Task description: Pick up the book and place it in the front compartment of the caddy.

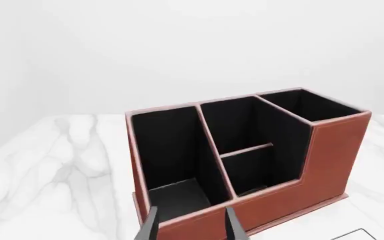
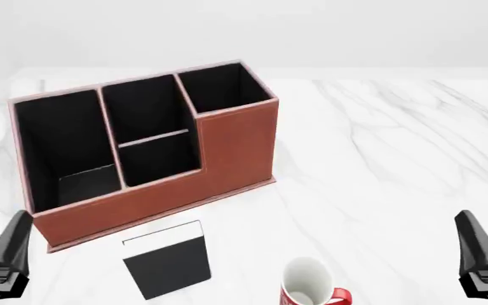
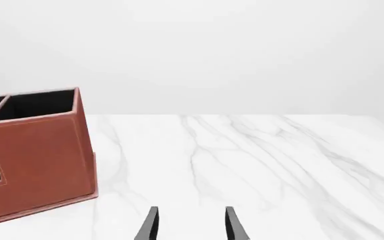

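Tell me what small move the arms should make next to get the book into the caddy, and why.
Probably swing the left gripper toward the book and lower over it. The book stands upright on the table just in front of the caddy, nearer the left arm, and both grippers look open and hold nothing.

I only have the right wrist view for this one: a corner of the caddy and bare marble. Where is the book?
Observer: The book stands upright on the table, in front of the caddy, between the two arms.
Operator: Anything near it?
Observer: A red-and-white mug stands just right of the book, apart from it.
Operator: Is the left gripper on it yet?
Observer: No. The left gripper is open and holds nothing, facing the caddy's low front wall.
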Available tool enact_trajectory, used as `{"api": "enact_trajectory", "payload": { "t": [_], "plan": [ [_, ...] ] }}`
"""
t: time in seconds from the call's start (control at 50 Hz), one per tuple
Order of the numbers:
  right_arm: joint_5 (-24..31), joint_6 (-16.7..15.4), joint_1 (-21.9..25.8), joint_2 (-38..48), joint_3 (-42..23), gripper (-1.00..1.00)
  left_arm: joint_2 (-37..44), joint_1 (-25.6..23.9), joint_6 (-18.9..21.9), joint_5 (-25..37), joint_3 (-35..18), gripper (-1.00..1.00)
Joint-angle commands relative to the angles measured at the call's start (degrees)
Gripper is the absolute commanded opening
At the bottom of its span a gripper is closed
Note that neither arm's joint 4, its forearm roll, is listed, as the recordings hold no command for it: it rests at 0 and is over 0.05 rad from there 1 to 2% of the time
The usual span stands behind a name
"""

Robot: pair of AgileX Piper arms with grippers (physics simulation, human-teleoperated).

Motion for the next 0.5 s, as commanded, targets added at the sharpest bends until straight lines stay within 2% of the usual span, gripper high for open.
{"api": "enact_trajectory", "payload": {
  "t": [0.02,0.5],
  "plan": [
    [-0.1,0.0,0.0,0.3,-0.2,1.0,0.3,-0.1,0.0,-0.1,-0.2,1.0],
    [-0.1,0.0,0.0,0.4,-0.2,1.0,1.1,-0.4,0.4,-0.3,-0.1,1.0]
  ]
}}
